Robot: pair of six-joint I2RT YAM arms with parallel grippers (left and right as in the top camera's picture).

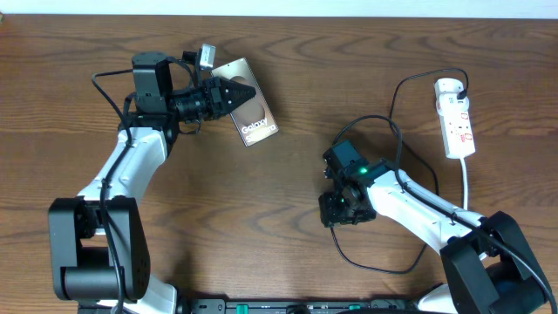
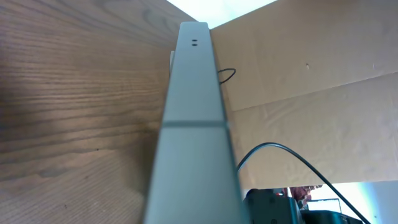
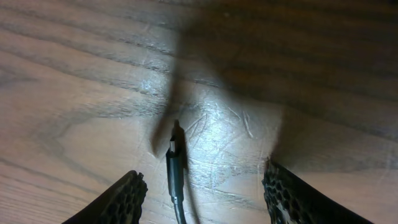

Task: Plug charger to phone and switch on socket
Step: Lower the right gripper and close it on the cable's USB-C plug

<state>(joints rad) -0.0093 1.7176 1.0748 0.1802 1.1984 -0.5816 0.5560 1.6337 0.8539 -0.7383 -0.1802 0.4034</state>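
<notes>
The phone (image 1: pixel 254 116), bronze with white "Galaxy" lettering, is at the back left of the table. My left gripper (image 1: pixel 228 93) is shut on its middle. In the left wrist view the phone (image 2: pixel 193 124) shows edge-on as a grey strip up the middle, and the fingers are hidden. My right gripper (image 1: pixel 338 208) points down at the table, open. In the right wrist view the charger's connector tip (image 3: pixel 175 155) lies on the wood between its open fingers (image 3: pixel 202 186), untouched. The charger cable (image 1: pixel 394 131) loops back to its black plug (image 1: pixel 461 87), which sits in the white socket (image 1: pixel 457 122).
The socket's thick white cord (image 1: pixel 466 183) runs toward the front right. The charger cable (image 1: pixel 375 266) also loops on the table in front of the right arm. A cardboard wall (image 2: pixel 311 81) stands beyond the table.
</notes>
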